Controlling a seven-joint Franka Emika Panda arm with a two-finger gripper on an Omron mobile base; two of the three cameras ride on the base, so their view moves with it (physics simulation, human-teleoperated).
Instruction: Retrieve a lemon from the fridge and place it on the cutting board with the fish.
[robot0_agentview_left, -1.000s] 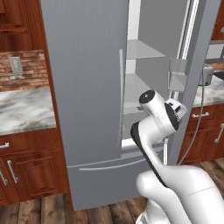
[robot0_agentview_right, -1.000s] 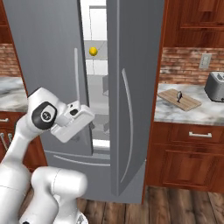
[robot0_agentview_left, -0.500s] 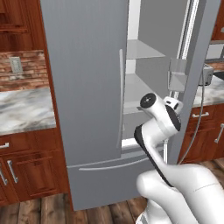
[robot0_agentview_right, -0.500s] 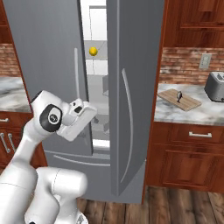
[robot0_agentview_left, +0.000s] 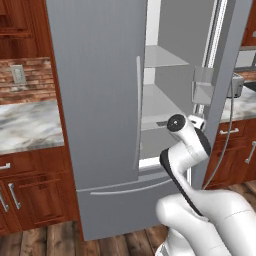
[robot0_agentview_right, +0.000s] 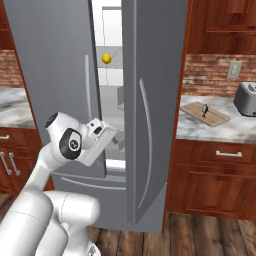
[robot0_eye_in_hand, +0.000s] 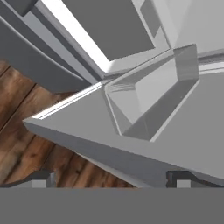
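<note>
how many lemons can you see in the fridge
1. The lemon sits on an upper shelf inside the fridge, seen through the gap between the doors in the right base view. More may be hidden behind the doors.

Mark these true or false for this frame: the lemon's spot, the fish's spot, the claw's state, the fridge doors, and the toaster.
1. The lemon sits on a shelf inside the fridge. True.
2. The fish lies on the floor. False: it lies on the cutting board on the counter right of the fridge.
3. The claw is open and holds nothing. True.
4. Both fridge doors are shut. False: the doors stand apart, with the shelved interior showing between them.
5. A toaster stands on the counter beyond the cutting board. True.
</note>
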